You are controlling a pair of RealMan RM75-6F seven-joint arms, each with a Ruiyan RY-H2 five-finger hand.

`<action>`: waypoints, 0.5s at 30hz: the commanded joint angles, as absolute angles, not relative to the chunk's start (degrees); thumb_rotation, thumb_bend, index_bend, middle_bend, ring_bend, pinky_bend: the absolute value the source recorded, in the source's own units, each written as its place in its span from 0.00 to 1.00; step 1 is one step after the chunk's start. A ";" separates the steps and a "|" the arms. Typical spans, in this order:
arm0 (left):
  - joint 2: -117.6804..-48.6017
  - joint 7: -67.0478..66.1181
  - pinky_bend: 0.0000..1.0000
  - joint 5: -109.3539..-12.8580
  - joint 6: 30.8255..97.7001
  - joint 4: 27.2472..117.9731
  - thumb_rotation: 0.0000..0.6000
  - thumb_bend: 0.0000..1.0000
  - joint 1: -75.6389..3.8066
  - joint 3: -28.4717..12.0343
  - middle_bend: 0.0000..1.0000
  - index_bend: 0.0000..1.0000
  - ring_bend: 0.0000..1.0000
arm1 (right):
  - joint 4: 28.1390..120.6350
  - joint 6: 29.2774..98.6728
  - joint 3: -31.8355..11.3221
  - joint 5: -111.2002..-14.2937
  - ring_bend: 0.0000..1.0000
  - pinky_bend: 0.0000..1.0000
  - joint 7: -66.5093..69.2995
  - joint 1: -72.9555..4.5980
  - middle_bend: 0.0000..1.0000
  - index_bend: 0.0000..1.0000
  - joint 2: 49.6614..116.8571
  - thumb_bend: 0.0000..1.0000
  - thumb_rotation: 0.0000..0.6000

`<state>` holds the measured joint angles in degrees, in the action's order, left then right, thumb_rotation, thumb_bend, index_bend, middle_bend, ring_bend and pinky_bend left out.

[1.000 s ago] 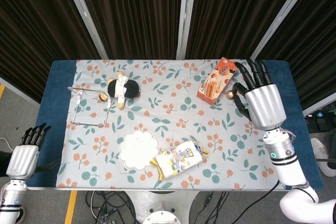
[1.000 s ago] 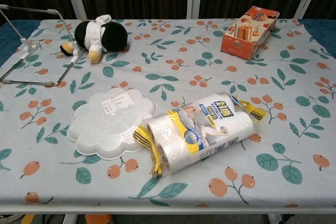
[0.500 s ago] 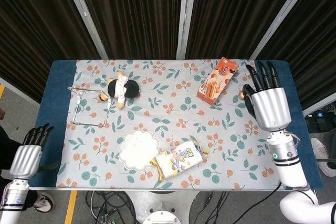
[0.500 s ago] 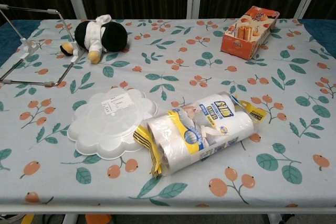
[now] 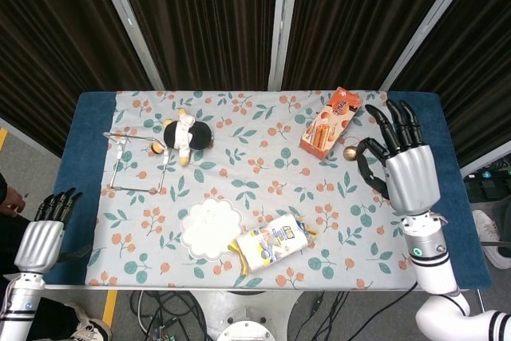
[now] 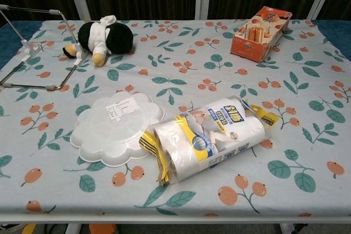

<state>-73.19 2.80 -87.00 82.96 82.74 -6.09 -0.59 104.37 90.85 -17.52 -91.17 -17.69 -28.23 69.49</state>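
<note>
The right robot hand (image 5: 407, 167) hovers over the table's (image 5: 88, 157) right edge, at about 3 o'clock in the head view, fingers spread and pointing toward 12 o'clock, thumb curled out to the left; it holds nothing; the chest view does not show it. Just off its thumb, toward 10 o'clock, lies the orange snack box (image 5: 330, 123), close but apart from the fingers, lying aslant on the floral cloth (image 5: 263, 189); in the chest view the same orange snack box (image 6: 261, 33) sits at the far right with its open window face up.

The left robot hand (image 5: 41, 237) hangs beyond the table's left corner, at about 8 o'clock, fingers straight and slightly apart, empty, well away from everything on the cloth.

Further out, near 6 o'clock, a pack of paper rolls (image 5: 271, 243) lies touching a white flower-shaped lid (image 5: 209, 227) at its left; at 10 o'clock a black-and-white plush toy (image 5: 187, 136) rests beside a wire frame (image 5: 136, 165).
</note>
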 commanded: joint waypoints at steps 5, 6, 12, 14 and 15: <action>-73.63 3.25 0.02 -87.26 82.07 82.20 1.00 0.02 -6.28 -0.01 0.00 0.07 0.00 | 103.23 87.31 -16.28 -89.64 0.00 0.00 -26.49 -26.72 0.17 0.83 70.78 0.44 1.00; -73.59 3.25 0.02 -87.30 82.16 82.20 1.00 0.02 -6.24 0.02 0.00 0.07 0.00 | 100.49 88.41 -17.52 -88.93 0.00 0.00 -29.75 -26.79 0.17 0.82 71.28 0.44 1.00; -73.34 3.46 0.02 -86.74 82.51 82.25 1.00 0.02 -6.08 -0.41 0.00 0.07 0.00 | 106.76 82.44 -20.98 -74.58 0.00 0.00 -24.27 -25.14 0.17 0.83 69.60 0.46 1.00; -73.66 3.44 0.02 -86.88 82.27 82.21 1.00 0.02 -6.25 -0.34 0.00 0.07 0.00 | 97.66 88.20 -20.48 -82.13 0.00 0.00 -36.23 -25.92 0.17 0.83 69.84 0.46 1.00; -73.80 3.44 0.02 -87.00 82.20 82.18 1.00 0.02 -6.28 -0.25 0.00 0.07 0.00 | 97.08 88.75 -20.24 -82.09 0.00 0.00 -35.79 -25.88 0.18 0.84 71.10 0.45 1.00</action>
<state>-73.75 3.44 -86.96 82.24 82.20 -6.25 -0.28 101.44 90.51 -19.47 -84.35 -37.02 -26.62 70.89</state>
